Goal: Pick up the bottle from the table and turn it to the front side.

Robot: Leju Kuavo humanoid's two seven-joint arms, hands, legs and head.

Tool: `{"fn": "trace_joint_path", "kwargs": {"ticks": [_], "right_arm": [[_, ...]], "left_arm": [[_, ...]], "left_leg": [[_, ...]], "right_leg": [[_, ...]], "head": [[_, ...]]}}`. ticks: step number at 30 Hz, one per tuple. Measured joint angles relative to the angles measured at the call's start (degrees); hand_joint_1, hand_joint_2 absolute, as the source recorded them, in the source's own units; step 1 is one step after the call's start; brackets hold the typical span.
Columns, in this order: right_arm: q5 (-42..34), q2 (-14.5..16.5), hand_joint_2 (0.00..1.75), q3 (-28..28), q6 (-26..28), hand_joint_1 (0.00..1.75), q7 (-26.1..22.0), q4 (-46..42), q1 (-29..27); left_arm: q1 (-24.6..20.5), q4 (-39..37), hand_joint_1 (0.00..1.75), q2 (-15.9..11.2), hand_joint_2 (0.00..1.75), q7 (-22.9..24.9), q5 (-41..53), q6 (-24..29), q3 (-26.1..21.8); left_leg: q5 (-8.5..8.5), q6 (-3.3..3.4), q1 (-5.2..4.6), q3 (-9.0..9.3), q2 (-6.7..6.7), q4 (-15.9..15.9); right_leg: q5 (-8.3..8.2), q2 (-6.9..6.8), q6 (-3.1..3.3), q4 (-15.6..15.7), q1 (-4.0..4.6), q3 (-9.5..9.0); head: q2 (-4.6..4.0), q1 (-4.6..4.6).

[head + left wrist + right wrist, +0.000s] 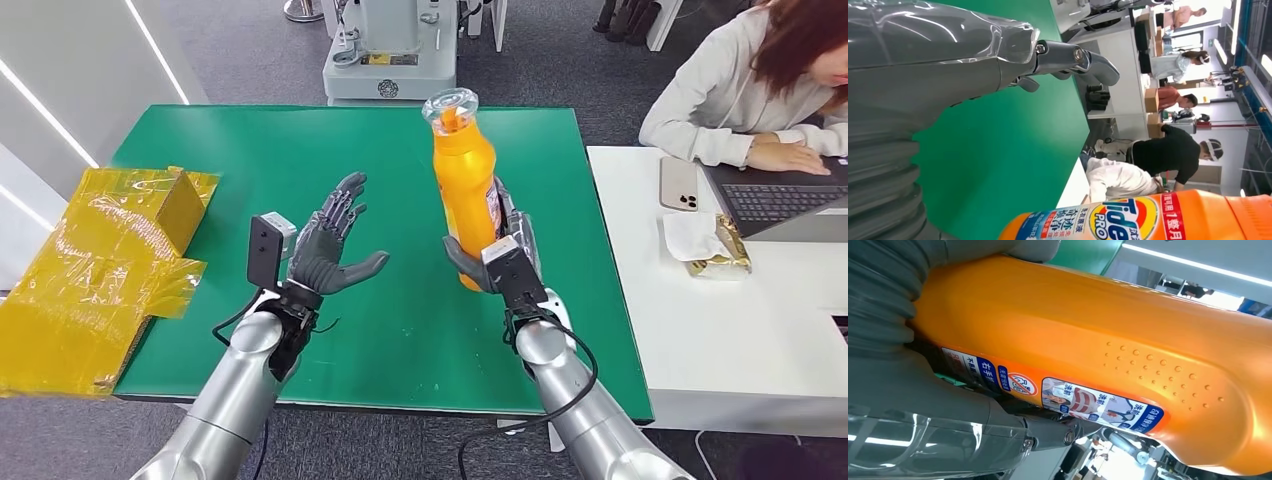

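Bottle, the tall orange plastic detergent one (463, 175), I hold upright in my right hand (497, 255) above the green table (250, 160) for turning, left hand (330, 248) spread empty, ready to assist.

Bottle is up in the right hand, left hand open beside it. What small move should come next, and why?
Probably rotate the bottle about its upright axis in the right hand. It is lifted off the green table, and its Tide front label faces the open left hand, not forward.

Robotics lab: desks (760, 330), test table (300, 150)
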State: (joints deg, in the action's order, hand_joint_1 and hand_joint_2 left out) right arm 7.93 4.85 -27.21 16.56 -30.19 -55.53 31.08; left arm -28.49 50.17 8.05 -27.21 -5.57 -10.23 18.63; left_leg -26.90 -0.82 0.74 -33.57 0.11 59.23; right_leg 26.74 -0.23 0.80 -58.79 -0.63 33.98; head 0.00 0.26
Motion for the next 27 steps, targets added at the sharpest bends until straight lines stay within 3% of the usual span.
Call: {"fn": "trace_joint_path", "kwargs": {"ticks": [9,19,27], "right_arm": [[1.43,1.86,1.75,-1.06,-2.1,1.75,0.9,4.57,3.06],[6.61,8.32,1.75,-5.68,-3.79,1.75,2.13,15.76,9.63],[6.82,9.69,1.75,-7.0,-3.89,1.75,1.84,19.45,11.0]], "left_arm": [[-1.42,0.02,0.0,-0.32,1.75,1.26,0.43,-1.64,0.73],[-8.22,-1.95,0.0,-0.34,1.75,6.72,-5.05,-8.97,1.26],[-10.4,-3.56,0.0,-0.36,1.75,7.02,-5.71,-9.44,1.26]], "left_leg": [[0.0,0.0,-0.01,-0.02,0.01,0.01],[0.05,-0.07,0.05,-0.04,0.04,0.0],[0.04,-0.07,0.03,-0.07,0.04,0.01]], "right_leg": [[-0.01,0.0,0.0,0.0,0.0,0.01],[-0.01,0.05,0.01,-0.06,0.05,0.1],[-0.01,0.05,0.01,-0.06,0.04,0.11]], "head": [[0.0,0.01],[0.0,-0.01],[0.0,0.0]]}}
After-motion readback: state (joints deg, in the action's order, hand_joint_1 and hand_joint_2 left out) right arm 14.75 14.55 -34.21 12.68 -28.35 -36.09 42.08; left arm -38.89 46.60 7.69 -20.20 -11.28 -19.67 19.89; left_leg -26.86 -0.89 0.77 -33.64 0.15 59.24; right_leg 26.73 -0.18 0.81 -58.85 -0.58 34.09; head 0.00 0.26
